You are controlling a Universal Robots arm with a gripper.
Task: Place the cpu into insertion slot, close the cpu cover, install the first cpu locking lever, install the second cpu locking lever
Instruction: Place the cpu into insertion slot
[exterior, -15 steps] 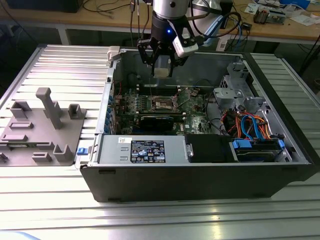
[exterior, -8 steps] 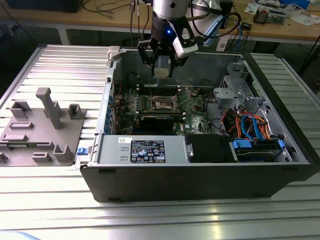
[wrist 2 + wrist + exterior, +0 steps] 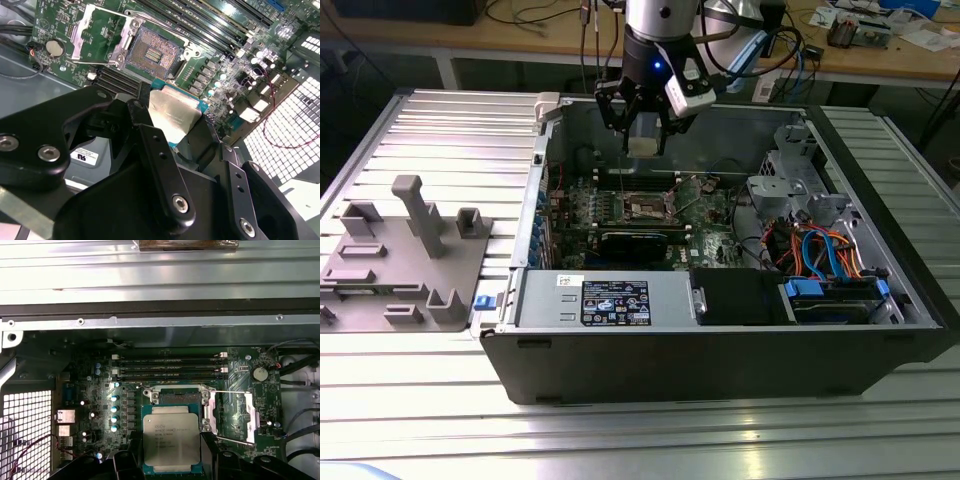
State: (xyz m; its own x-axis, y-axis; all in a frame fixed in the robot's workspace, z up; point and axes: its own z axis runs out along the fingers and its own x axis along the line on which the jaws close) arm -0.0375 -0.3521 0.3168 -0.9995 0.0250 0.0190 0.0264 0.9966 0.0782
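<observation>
My gripper point(image 3: 643, 138) hangs over the open computer case point(image 3: 720, 350), shut on the cpu point(image 3: 641, 147), a flat silver-grey square chip. In both wrist views the black fingers clamp the chip's opposite edges, with the cpu point(image 3: 172, 114) point(image 3: 171, 432) held above the green motherboard. The insertion slot point(image 3: 152, 52) point(image 3: 646, 208) lies bare below it, dark centre exposed; in the first wrist view the chip hides most of the insertion slot point(image 3: 172, 396). The cpu cover point(image 3: 78, 35) point(image 3: 252, 417) is flipped open beside the socket. Thin wire levers point(image 3: 230, 391) stand released next to it.
A black graphics card point(image 3: 635, 243) and the power supply point(image 3: 610, 300) sit in front of the socket. Memory slots point(image 3: 170, 367) run behind it. A drive cage with coloured cables point(image 3: 820, 250) fills the exterior view's right. A grey fixture plate point(image 3: 410, 250) lies on the ribbed table outside.
</observation>
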